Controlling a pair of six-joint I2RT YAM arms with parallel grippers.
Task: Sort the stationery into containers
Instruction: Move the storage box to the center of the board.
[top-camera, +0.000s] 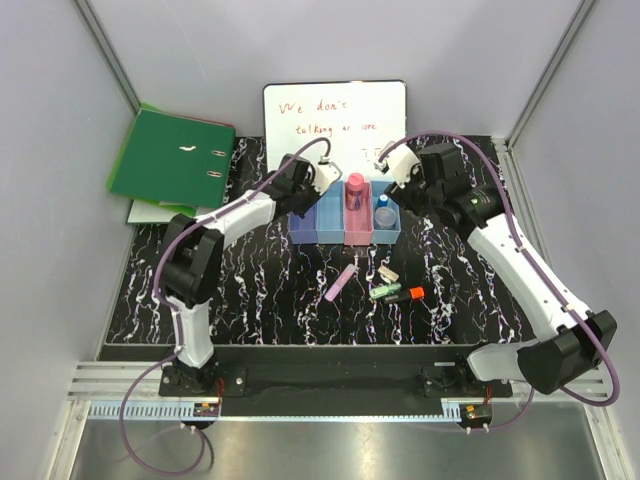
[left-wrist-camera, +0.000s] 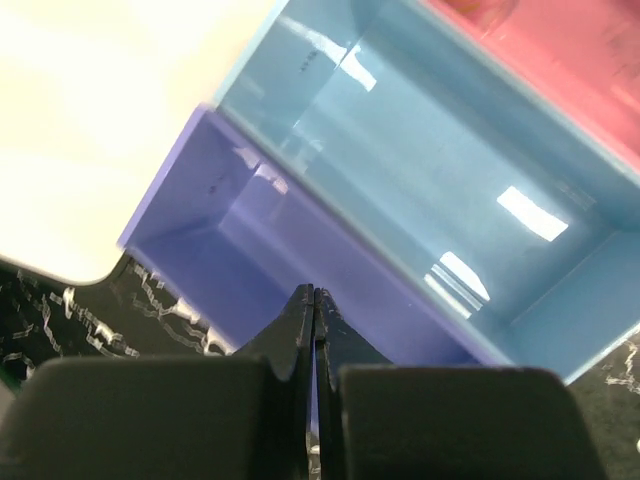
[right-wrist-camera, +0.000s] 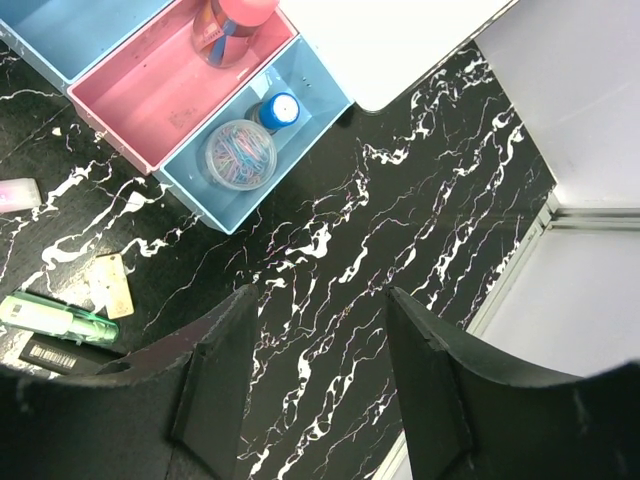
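Stationery: lilac marker, green highlighter and orange highlighter lie loose in front of the bins. Blue-capped bottle stands in the right-end bin. Left gripper, fingers pressed together, empty, hangs over the purple bin. Right gripper, fingers apart, empty, is beside the bins' right end. Whiteboard behind the bins: red handwriting, only "We don't" and "talking" clearly legible.

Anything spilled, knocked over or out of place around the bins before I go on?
Nothing looks spilled or damaged. The bins stand in a straight row. The lilac marker, green highlighter and orange highlighter lie loose on the mat in front of them, not yet sorted. The green binder lies tilted at the mat's far left corner.
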